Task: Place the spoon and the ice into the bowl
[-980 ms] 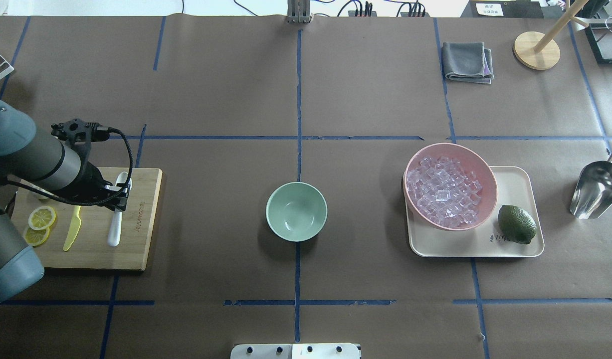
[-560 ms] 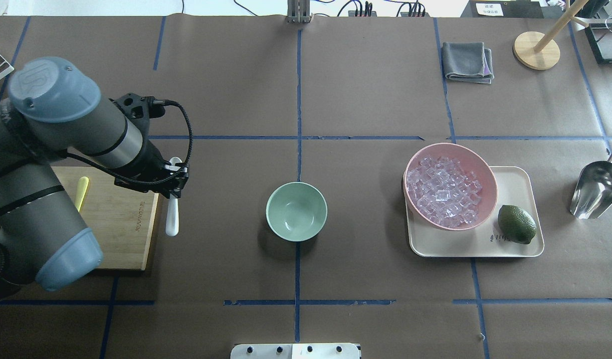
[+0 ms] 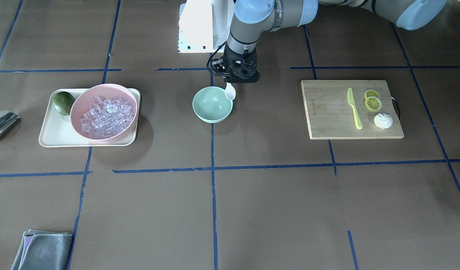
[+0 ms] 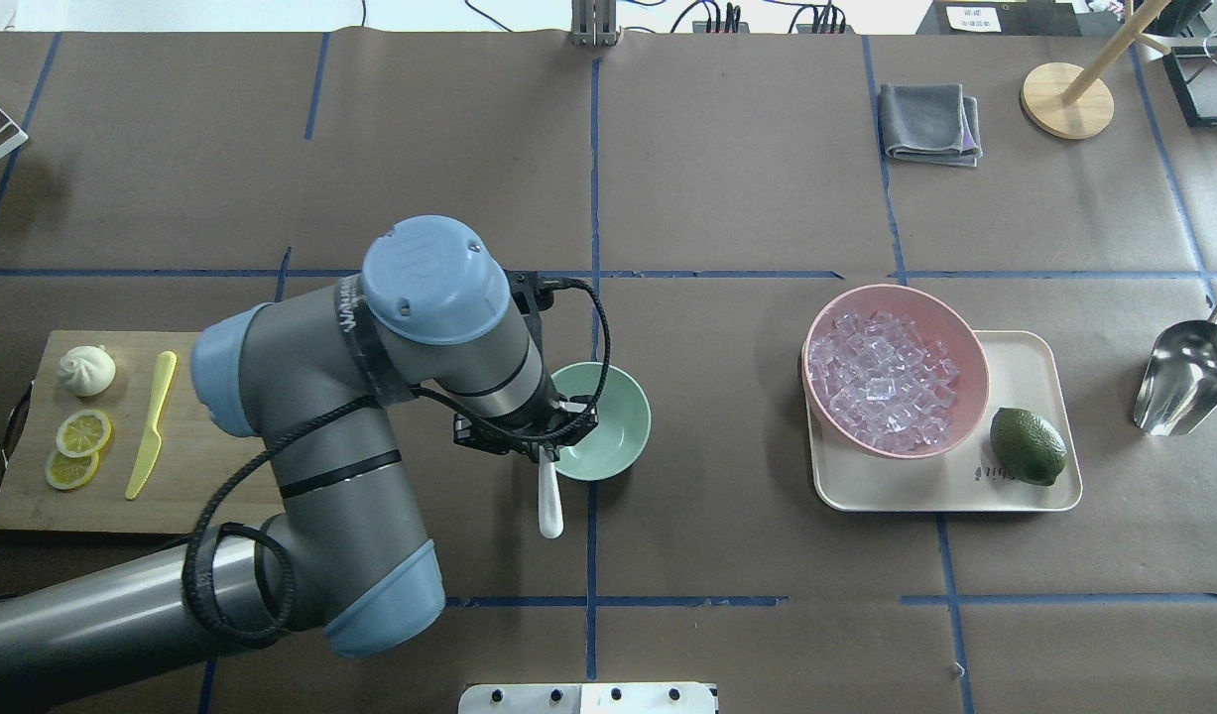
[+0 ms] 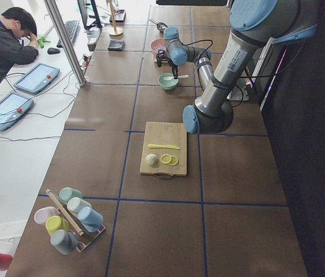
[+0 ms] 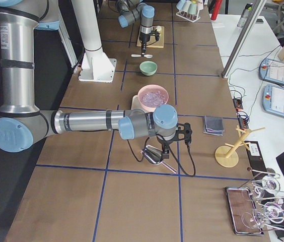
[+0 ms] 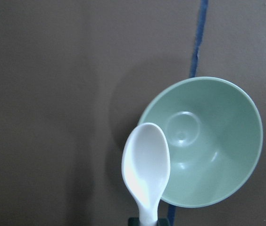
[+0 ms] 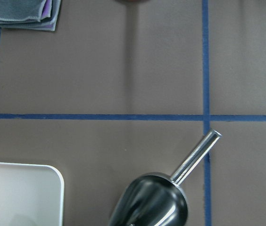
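My left gripper (image 4: 547,451) is shut on the white spoon (image 4: 549,506) near its scoop and holds it level above the table. The handle sticks out toward the robot. The scoop (image 3: 230,92) hangs over the rim of the empty mint-green bowl (image 4: 613,421) on the robot's left side, as the left wrist view (image 7: 145,169) also shows. The ice (image 4: 881,382) fills the pink bowl (image 4: 968,347) on the right. My right gripper (image 6: 163,143) is above a metal scoop (image 4: 1188,377); I cannot tell whether it is open or shut.
The pink bowl and a green lime (image 4: 1028,446) sit on a cream tray (image 4: 1025,362). A cutting board (image 4: 33,506) at the left carries a yellow-green knife (image 4: 150,426), lemon slices (image 4: 82,433) and a bun (image 4: 85,369). A grey cloth (image 4: 930,122) and wooden stand (image 4: 1067,99) lie far right.
My left arm has lifted the spoon off the cutting board and carried it right to the mint-green bowl's edge. Nothing on the right side has moved.
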Robot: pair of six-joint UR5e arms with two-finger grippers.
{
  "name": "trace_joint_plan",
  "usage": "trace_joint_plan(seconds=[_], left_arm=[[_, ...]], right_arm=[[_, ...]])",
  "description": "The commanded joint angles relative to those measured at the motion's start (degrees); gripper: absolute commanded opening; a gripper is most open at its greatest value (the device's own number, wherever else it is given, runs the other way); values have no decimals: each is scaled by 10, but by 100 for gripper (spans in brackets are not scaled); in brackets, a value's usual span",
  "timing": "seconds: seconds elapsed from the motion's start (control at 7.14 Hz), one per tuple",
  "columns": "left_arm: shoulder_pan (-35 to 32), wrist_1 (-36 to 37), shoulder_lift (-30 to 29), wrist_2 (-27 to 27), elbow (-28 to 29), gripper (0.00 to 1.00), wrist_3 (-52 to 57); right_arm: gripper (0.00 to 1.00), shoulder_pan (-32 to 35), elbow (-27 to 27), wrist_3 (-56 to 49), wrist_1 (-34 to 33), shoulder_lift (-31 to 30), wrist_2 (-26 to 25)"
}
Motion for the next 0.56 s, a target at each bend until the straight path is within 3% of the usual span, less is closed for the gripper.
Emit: trace_joint_plan(seconds=[0.0,0.28,0.42], left_arm=[[9,-34,-37,9,66,0,-4],[9,-39,-38,9,68,5,-3],[9,-40,-38,9,66,32,-1]], right_arm=[[100,-68,78,144,0,23,-5],[100,-99,109,201,0,32,-6],[100,-109,120,212,0,33,-5]])
